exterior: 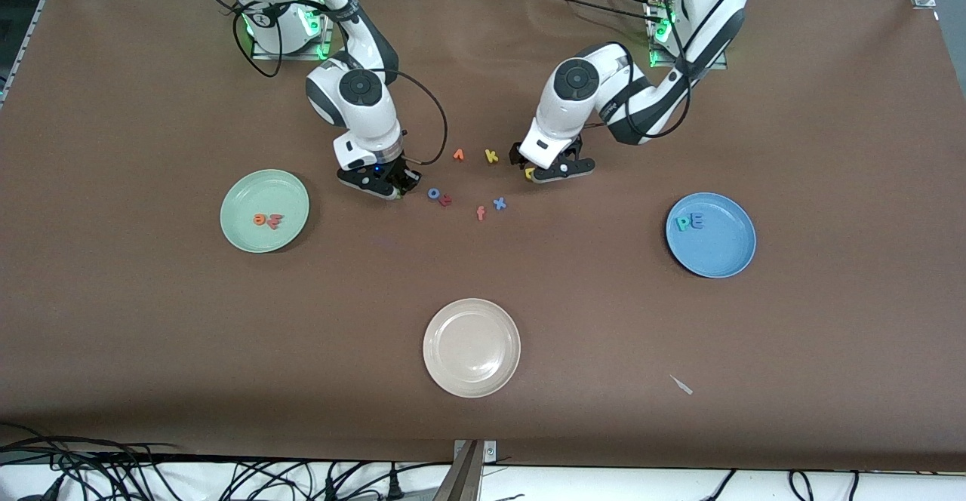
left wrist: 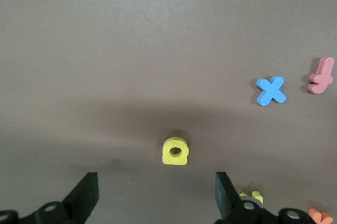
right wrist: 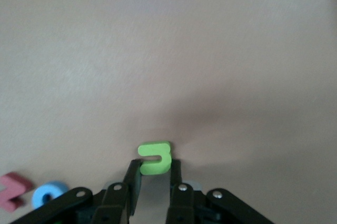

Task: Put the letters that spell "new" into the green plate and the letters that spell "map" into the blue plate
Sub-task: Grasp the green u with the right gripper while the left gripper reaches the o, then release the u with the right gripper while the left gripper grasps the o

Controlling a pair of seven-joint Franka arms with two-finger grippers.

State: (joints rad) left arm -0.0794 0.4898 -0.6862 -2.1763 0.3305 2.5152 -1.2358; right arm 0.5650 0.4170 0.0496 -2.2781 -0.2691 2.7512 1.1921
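We see the right end effector (right wrist: 154, 174) low over the tabletop (exterior: 151, 335), its fingers narrowed onto the green n (right wrist: 155, 157), which sits pinched between the tips. This spot lies between the green plate (exterior: 234, 199) and the loose cluster of letters, just beside the blue o (exterior: 434, 193).

In the green plate we find the orange e (exterior: 261, 219) and the w (exterior: 275, 221), touching each other.

The left end effector (left wrist: 155, 192) hangs wide over the yellow a (left wrist: 175, 151), which lies flat on the tabletop between the spread fingers, not touched by them. The a sits near the yellow k (exterior: 491, 156), farther from the front camera than the blue x (exterior: 499, 203) and the f (exterior: 480, 213).

In the blue plate (exterior: 724, 259) we see the teal p (exterior: 684, 222) and the m (exterior: 696, 221) side by side. The cream plate (exterior: 445, 365) lies nearest the front camera.
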